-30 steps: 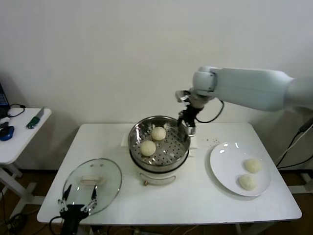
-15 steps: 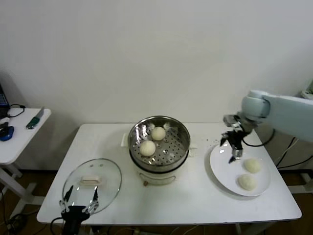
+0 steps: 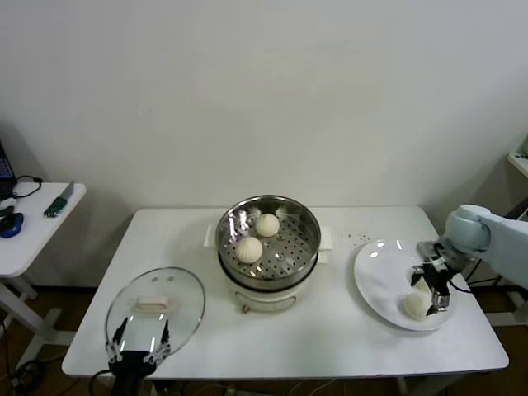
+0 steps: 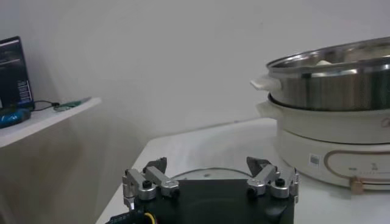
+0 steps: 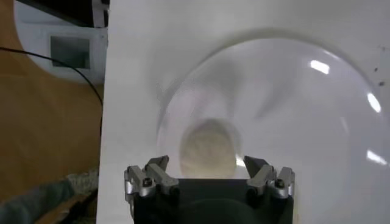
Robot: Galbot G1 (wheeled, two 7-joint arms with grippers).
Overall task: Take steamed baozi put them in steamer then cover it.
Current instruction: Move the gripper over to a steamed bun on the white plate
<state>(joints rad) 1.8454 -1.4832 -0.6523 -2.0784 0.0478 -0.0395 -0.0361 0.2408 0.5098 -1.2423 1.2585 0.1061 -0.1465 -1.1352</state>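
Note:
The steamer stands mid-table with two baozi on its perforated floor. A white plate lies to its right. Two baozi show on it; my right gripper hangs low over the plate and partly hides the second. In the right wrist view the right gripper is open, with a baozi on the plate just ahead between its fingers, not gripped. My left gripper is open and parked at the table's front left; it also shows in the left wrist view.
The clear glass lid with a white handle lies flat at the front left, just beyond the left gripper. The steamer also shows in the left wrist view. A small side table with tools stands to the far left.
My right arm swung from the steamer's far right rim across to the plate and came down over the baozi there. The left arm barely moved.

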